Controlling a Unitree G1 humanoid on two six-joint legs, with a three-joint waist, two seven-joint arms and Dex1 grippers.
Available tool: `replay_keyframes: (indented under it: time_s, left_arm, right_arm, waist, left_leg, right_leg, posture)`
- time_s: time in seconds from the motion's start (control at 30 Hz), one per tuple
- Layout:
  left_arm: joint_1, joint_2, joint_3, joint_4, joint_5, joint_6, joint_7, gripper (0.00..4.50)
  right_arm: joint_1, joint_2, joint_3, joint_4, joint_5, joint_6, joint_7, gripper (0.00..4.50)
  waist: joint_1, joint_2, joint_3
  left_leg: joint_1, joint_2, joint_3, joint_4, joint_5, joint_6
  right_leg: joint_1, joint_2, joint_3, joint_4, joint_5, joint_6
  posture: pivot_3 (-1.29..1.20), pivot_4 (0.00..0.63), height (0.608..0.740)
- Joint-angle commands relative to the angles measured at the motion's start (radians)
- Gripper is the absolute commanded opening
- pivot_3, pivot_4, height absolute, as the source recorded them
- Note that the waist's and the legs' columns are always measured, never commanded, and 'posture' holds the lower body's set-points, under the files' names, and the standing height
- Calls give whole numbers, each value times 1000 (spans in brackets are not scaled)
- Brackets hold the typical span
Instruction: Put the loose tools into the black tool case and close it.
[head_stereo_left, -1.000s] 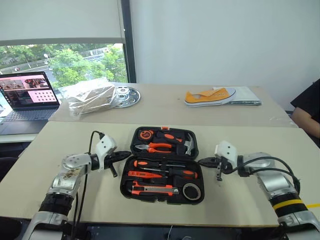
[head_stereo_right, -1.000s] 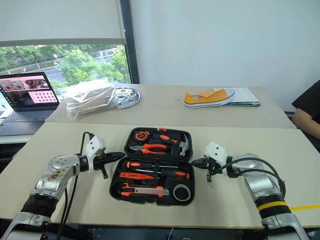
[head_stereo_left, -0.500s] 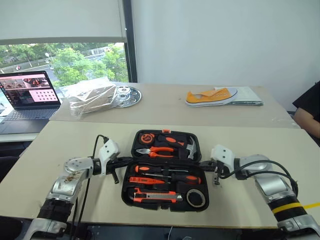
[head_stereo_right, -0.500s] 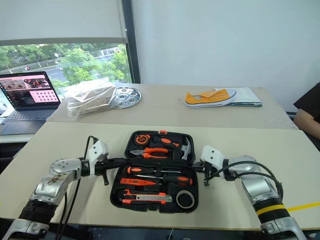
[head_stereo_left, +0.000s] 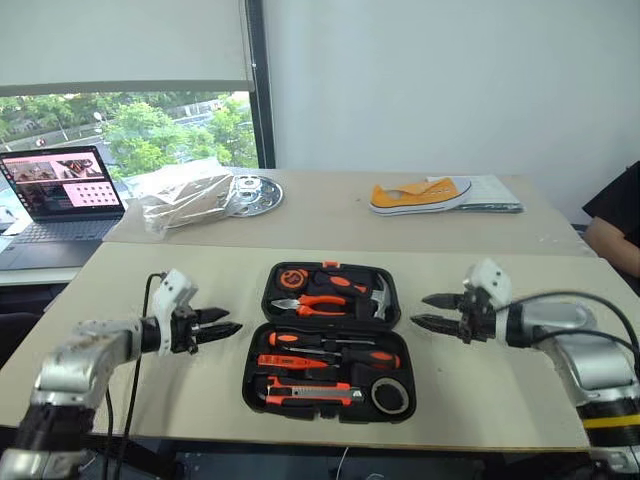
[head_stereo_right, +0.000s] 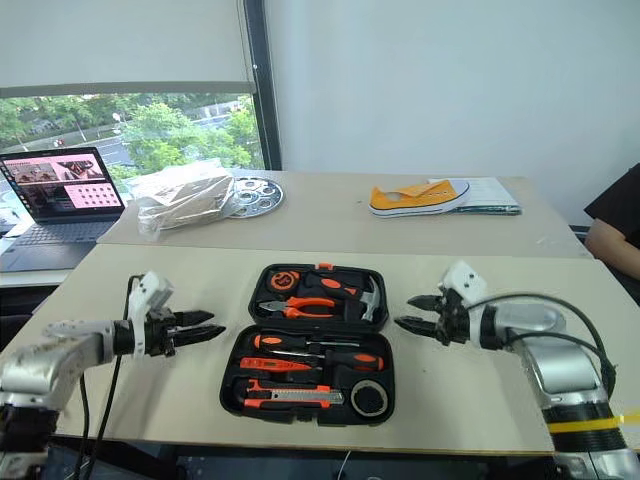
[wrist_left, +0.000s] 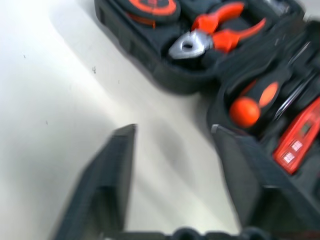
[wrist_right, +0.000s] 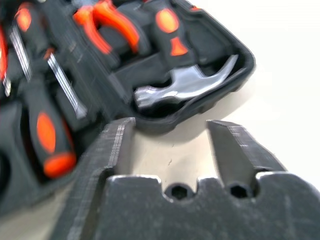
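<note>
Case: black tool case (head_stereo_left: 327, 340) lying open flat near the front edge of the table (head_stereo_left: 520, 380), lid half toward the far edge, base half toward the front.
Tools: utility knife (head_stereo_left: 308, 386), tester screwdriver (head_stereo_left: 290, 361), two long-shaft screwdrivers (head_stereo_left: 330, 345) and tape roll (head_stereo_left: 388, 393) seated in the base half; pliers (head_stereo_left: 322, 299) and hammer (head_stereo_left: 378, 292) in the lid half.
Loose items: none seen on the table around the case.
Left gripper (head_stereo_left: 222, 321): fingers spread, grasping nothing, hovering just beside the case's left side, clear of it.
Right gripper (head_stereo_left: 432, 310): fingers spread, grasping nothing, hovering just beside the case's right side, clear of it.
Step left, by judgement: folding the lid half over and latching.
Risk, lid: hinge line hard to reach with both grippers off to the sides; a one-sided push likely to skate the whole case across the table rather than fold it.
Risk, tools: any screwdriver or knife sitting proud of its slot likely to block the lid short of closing.
Risk, latch: small orange front latch possibly left unclipped after a light press.
</note>
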Motion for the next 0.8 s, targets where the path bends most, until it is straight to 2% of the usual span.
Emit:
replay_keyframes:
  time_s: [0.03, 0.13, 0.23, 0.33, 0.57, 0.67, 0.73, 0.77, 0.8]
  left_arm:
    - [-159, -19, -41, 84, -17, 214, 70, 3344]
    - [-239, -79, -37, 149, 0, 258, 153, 3344]
    - [-290, -135, -96, 168, 27, 280, 198, 3344]
    - [-305, -152, -125, 176, 46, 278, 221, 3344]
    - [-307, -153, -136, 182, 57, 284, 242, 3344]
    - [-300, -152, -141, 173, 59, 288, 239, 3344]
    - [-298, -155, -141, 171, 60, 288, 242, 3344]
    - [-298, -157, -141, 173, 61, 288, 244, 2833]
    - [-297, -159, -142, 176, 62, 286, 245, 2635]
  right_arm:
    - [-139, -57, 122, -24, 37, 392, -21, 4433]
    - [-215, 4, 121, 47, 40, 474, -83, 4433]
    - [-307, 88, 150, 159, -4, 489, -163, 4433]
    - [-365, 150, 133, 230, -3, 511, -212, 4433]
    - [-404, 174, 167, 303, -11, 507, -244, 4433]
    - [-397, 160, 201, 307, -22, 513, -244, 3771]
    - [-394, 151, 213, 307, -27, 520, -245, 3125]
    - [-395, 148, 214, 311, -29, 525, -248, 2746]
    - [-394, 146, 214, 318, -35, 523, -253, 2349]
  waist:
    - [0, -1, 0]
    - [-1, -1, 0]
    - [-6, -1, 0]
    - [-9, -1, 0]
    - [-7, -1, 0]
    - [-9, -1, 0]
    - [-9, -1, 0]
    - [-9, -1, 0]
    - [-8, -1, 0]
  left_leg:
    - [0, 0, 0, 0, 1, 1]
    - [0, 0, 0, -1, 1, 1]
    - [-4, -2, 0, -1, 1, 1]
    - [-13, -4, 1, -1, 1, 1]
    - [-15, -4, 1, -2, 3, -2]
    - [-15, -4, 1, -1, 3, -2]
    - [-14, -4, 1, 0, 3, -2]
    - [-14, -4, 1, 0, 3, -2]
    - [-13, -4, 1, 0, 3, -2]
  right_leg:
    - [0, 0, 0, 0, 0, 0]
    - [0, 1, 0, -1, 1, -1]
    - [-3, 1, 0, -2, 1, -1]
    - [-13, 1, -1, 6, 1, 0]
    - [-16, 1, -5, 7, 1, 0]
    - [-16, 0, -3, 7, 1, 0]
    - [-16, 0, -3, 8, 1, 0]
    - [-16, 0, -2, 8, 1, 0]
    - [-16, 0, -2, 8, 1, 0]
  posture:
    - [0, 150, 740]
    - [0, 150, 740]
    - [0, 150, 740]
    - [0, 150, 740]
    - [0, 150, 740]
    - [0, 150, 740]
    - [0, 150, 740]
    - [0, 150, 740]
    - [0, 150, 740]
